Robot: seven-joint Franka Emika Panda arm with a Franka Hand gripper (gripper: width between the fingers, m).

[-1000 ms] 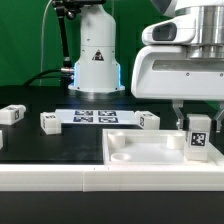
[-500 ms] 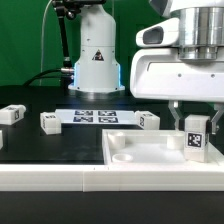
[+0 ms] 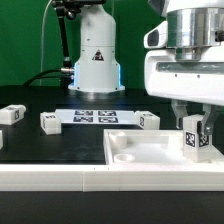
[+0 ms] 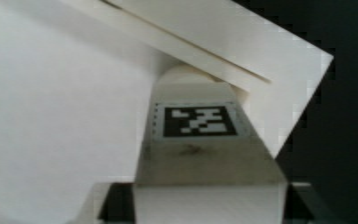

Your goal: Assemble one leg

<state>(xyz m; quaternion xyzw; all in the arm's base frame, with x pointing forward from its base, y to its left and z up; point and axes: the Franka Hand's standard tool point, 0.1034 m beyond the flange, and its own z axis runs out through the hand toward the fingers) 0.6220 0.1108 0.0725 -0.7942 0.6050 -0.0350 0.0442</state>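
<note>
My gripper (image 3: 195,128) is shut on a leg (image 3: 196,139), a small white post with a black-and-white tag on its face. It holds the leg upright over the right part of the large white panel (image 3: 150,152), near the panel's right edge. In the wrist view the leg (image 4: 201,140) runs out from between my fingers (image 4: 119,198) toward a corner of the panel (image 4: 60,90). Whether the leg's lower end touches the panel is hidden. Four more legs lie on the black table: two at the far left (image 3: 11,115), one left of centre (image 3: 50,122), one behind the panel (image 3: 148,121).
The marker board (image 3: 95,116) lies flat at the table's middle back. The arm's white base (image 3: 95,60) stands behind it. A white ledge (image 3: 50,176) runs along the front of the table.
My gripper has moved toward the exterior view's left with the leg in it, by a small amount. The loose legs have not moved; the panel has shifted slightly to the right.
</note>
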